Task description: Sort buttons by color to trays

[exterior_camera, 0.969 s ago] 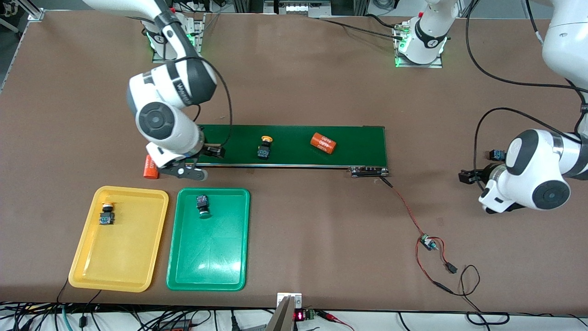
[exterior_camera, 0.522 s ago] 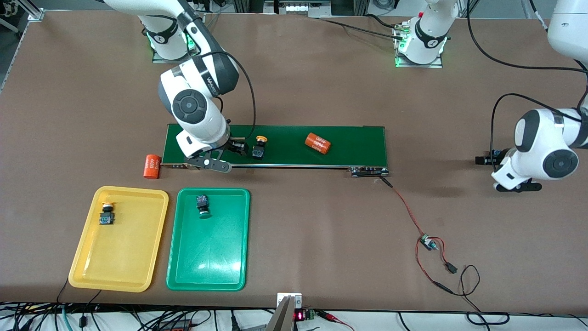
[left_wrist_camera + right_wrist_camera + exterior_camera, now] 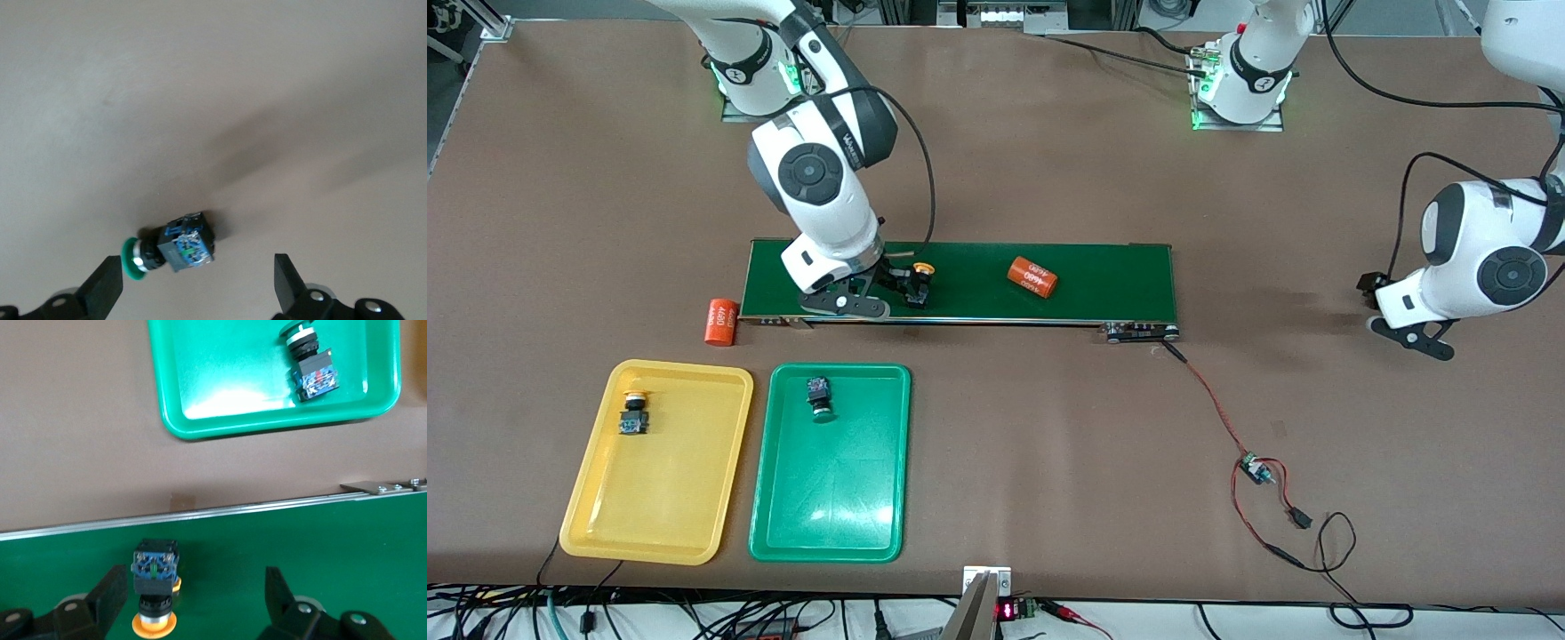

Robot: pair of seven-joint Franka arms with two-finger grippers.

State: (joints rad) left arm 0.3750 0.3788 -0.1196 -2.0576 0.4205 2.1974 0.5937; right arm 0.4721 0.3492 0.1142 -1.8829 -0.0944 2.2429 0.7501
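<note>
The right gripper (image 3: 193,600), fingers spread, is hovering over the conveyor belt (image 3: 1103,283) with the yellow-capped button (image 3: 155,583) lying at its nine-o'clock finger, long axis running twelve-to-six, while the left gripper (image 3: 200,290) is waiting, spread, over a green-capped button (image 3: 175,245).

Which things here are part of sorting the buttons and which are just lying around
Part of the job:
yellow button on the belt
yellow button in the yellow tray
green button in the green tray
green button on the table
yellow tray
green tray

Just lying about:
orange cylinder on the belt
orange cylinder beside the belt
wired circuit board
</note>
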